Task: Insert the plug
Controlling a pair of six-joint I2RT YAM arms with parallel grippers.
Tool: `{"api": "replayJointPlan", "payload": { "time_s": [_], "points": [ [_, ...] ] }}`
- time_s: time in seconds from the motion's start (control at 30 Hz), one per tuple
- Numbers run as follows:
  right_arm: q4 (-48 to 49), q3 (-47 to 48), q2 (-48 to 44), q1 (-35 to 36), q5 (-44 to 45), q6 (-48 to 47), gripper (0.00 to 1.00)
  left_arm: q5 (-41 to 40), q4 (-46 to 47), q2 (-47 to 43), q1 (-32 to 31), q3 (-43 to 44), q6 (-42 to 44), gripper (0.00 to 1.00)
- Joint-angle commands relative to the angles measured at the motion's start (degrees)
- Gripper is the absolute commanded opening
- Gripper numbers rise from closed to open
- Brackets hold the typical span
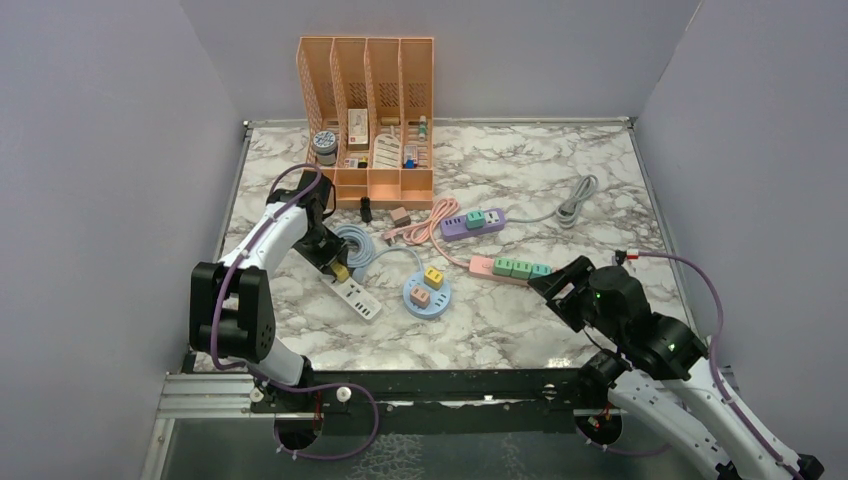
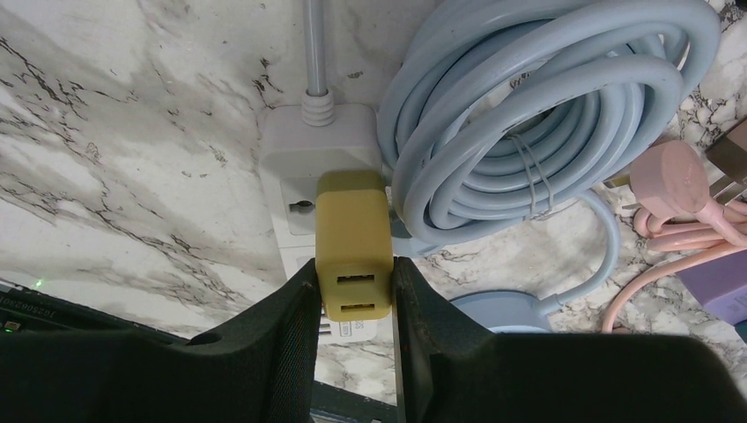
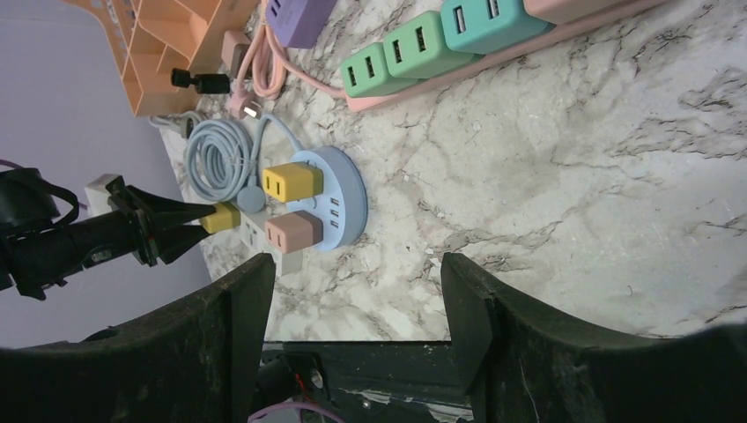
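The table lies beneath both grippers. A coiled blue cable rests just beside the left gripper's fingers, touching the strip. The white strip runs directly under those fingers and out ahead of them. The left gripper pinches the yellow plug by its sides. The plug stands on the strip's face, reaching past the fingertips. Prong seating cannot be determined. The right gripper hovers with fingers spread, holding nothing.

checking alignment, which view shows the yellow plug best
Left wrist: the yellow plug fills the centre, pinched by the left gripper over the white power strip. Top view shows it tiny; right wrist, small, side-on.
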Motion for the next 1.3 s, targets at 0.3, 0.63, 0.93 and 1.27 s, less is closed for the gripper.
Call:
{"api": "replayJointPlan", "payload": {
  "time_s": [0.3,0.63,0.93,1.27],
  "points": [
    [-1.60,0.17,0.23,0.27,2.99,0.27,0.68,0.16,2.90,3.96,0.54,-3.51,2.05,0.15],
    [0.83,1.78,1.80,0.27,4.24,-2.24,0.69,-4.23,-0.15,-8.67,0.47,-0.25,8.10,0.99],
    [2.71,1.14,1.91,0.25,4.18,-6.41,0.69,1.15,3.75,-19.56,0.45,1.29,19.87,0.97],
    [8.65,-0.13,7.80,0.25,1.13,-12.54,0.67,14.07,23.83,-21.05,-5.50,-1.34,27.12,0.82]
  ]
}}
